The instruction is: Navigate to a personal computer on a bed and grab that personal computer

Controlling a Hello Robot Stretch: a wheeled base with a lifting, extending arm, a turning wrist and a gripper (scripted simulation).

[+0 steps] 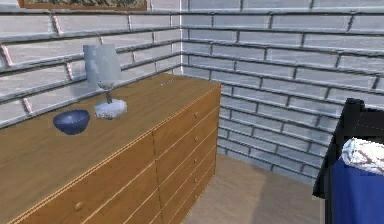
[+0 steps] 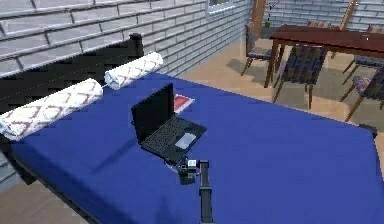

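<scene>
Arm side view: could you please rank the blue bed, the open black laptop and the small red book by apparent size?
Largest first: blue bed, open black laptop, small red book.

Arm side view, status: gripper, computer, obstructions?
Gripper by laptop, hold unclear. Laptop lies open on blue bed. Red book beyond it, clear of path.

The forward view looks ahead and slightly down, close over a wooden dresser toward a brick corner. The arm side view looks down across the bed from nearby; the forward view's right edge shares that bed.
</scene>
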